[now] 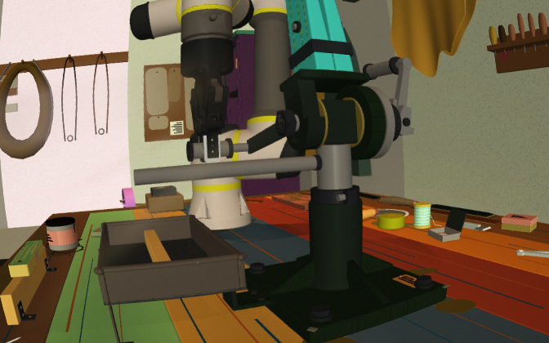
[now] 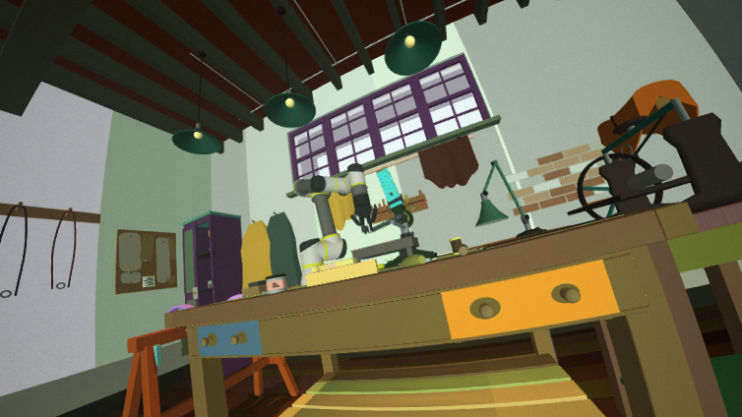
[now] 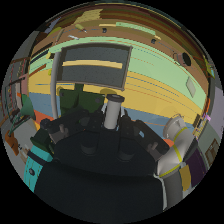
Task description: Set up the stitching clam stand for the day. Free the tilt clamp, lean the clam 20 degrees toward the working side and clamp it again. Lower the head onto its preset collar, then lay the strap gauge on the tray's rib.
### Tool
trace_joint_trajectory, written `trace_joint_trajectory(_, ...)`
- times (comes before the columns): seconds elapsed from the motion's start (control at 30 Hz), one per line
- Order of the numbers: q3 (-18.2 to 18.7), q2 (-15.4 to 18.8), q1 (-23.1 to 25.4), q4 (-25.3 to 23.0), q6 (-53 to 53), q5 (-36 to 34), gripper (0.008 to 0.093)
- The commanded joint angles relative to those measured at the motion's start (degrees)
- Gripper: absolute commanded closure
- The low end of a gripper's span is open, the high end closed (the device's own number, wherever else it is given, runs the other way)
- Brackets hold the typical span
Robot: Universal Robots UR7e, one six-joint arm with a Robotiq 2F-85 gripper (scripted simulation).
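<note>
My gripper point(image 1: 212, 147) point(image 3: 111, 123) comes straight down from above and is closed around the grey handle of the tilt clamp lever point(image 1: 222, 147) point(image 3: 112, 111), left of the stand's dark green head point(image 1: 326, 122). The lever slopes down and to the left from a black hub point(image 1: 284, 122) on the head. The teal clam point(image 1: 316, 36) point(image 2: 388, 189) rises from the head. A long grey bar point(image 1: 226, 169) sticks out leftward just below the lever. The brown tray point(image 1: 171, 257) point(image 3: 95, 65) sits below, with a tan rib point(image 1: 156, 246) point(image 3: 92, 64) across it. I cannot pick out the strap gauge.
A small open box point(image 1: 447, 230) lies on the bench to the right, near a thread spool point(image 1: 422, 215) and a yellow tin point(image 1: 391, 220). The stand's green base plate point(image 1: 339, 302) is bolted to the bench. A copper-wrapped can point(image 1: 61, 233) stands far left.
</note>
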Motion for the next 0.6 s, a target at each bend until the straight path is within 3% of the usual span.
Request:
trace_joint_trajectory(0.0,0.1,0.2,0.0,-0.3,0.0,0.1,0.0934)
trace_joint_trajectory(0.57,1.2,1.4,0.2,-2.5,0.2,0.1,0.0934)
